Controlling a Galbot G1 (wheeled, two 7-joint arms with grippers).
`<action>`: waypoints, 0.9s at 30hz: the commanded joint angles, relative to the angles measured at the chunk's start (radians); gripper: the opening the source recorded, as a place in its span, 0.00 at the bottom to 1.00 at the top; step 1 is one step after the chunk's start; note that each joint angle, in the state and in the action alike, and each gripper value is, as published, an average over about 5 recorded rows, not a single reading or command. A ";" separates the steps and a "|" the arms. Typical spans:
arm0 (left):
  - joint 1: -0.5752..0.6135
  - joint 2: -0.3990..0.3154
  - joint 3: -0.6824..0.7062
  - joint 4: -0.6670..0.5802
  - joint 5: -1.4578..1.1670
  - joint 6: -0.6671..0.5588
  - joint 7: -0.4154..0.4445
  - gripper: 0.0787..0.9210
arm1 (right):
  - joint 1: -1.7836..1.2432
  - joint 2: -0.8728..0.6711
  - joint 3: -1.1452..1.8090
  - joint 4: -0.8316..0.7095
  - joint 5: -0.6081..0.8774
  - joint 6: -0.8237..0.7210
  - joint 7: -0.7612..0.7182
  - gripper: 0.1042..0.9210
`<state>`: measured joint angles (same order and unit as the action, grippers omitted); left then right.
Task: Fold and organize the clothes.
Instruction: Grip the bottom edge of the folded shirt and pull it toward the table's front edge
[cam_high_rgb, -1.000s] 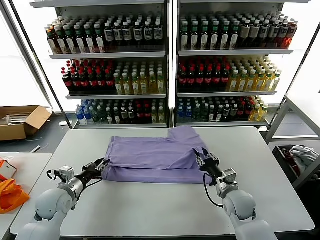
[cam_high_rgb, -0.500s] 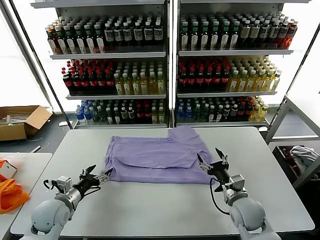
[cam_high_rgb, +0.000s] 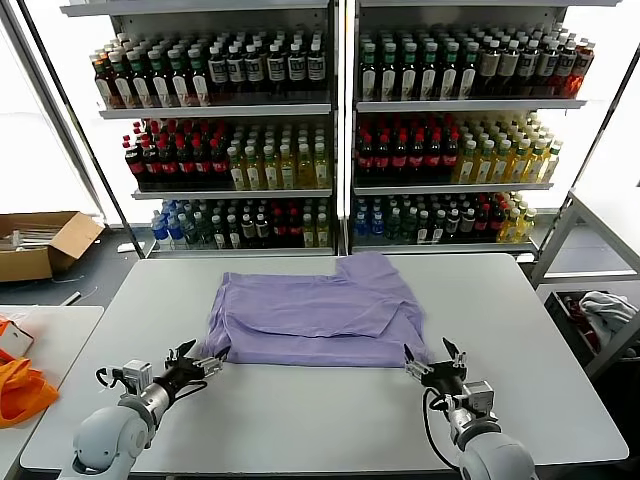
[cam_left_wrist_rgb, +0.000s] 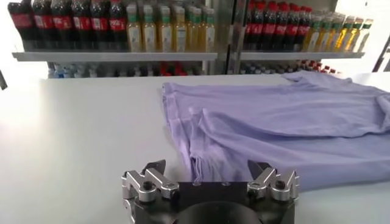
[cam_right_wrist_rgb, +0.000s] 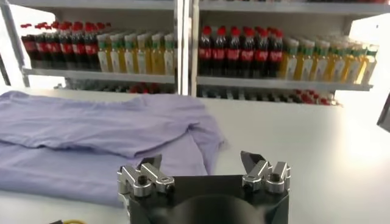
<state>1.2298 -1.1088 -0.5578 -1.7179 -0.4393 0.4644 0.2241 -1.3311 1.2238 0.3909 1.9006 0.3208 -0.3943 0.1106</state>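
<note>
White table (cam_high_rgb: 300, 420) before bottle-stocked shelves (cam_high_rgb: 330, 130): lavender T-shirt (cam_high_rgb: 315, 320) lies folded; left gripper (cam_high_rgb: 197, 361) and right gripper (cam_high_rgb: 433, 362) both open, empty, near edge.

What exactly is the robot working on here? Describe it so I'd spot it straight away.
Look at the white table in front of the shelves of bottled drinks. Spread across its middle lies a lavender T-shirt, partly folded over itself, with the open left pincer and open right pincer just off its near corners. It is the only cloth on that table; the orange fabric sits on a separate table.
</note>
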 joint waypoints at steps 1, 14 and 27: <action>-0.005 -0.005 0.000 0.046 0.000 -0.003 0.002 0.88 | 0.005 0.010 -0.033 -0.044 0.037 -0.055 0.037 0.74; 0.016 -0.021 0.002 0.017 -0.002 0.002 0.022 0.56 | 0.013 -0.026 -0.042 -0.049 0.089 -0.067 0.043 0.26; 0.144 -0.080 -0.044 -0.105 0.014 0.032 0.001 0.12 | -0.068 -0.086 -0.032 0.016 0.120 -0.059 0.031 0.02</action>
<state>1.2830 -1.1510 -0.5701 -1.7359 -0.4368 0.4723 0.2361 -1.3526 1.1670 0.3637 1.8877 0.4196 -0.4441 0.1392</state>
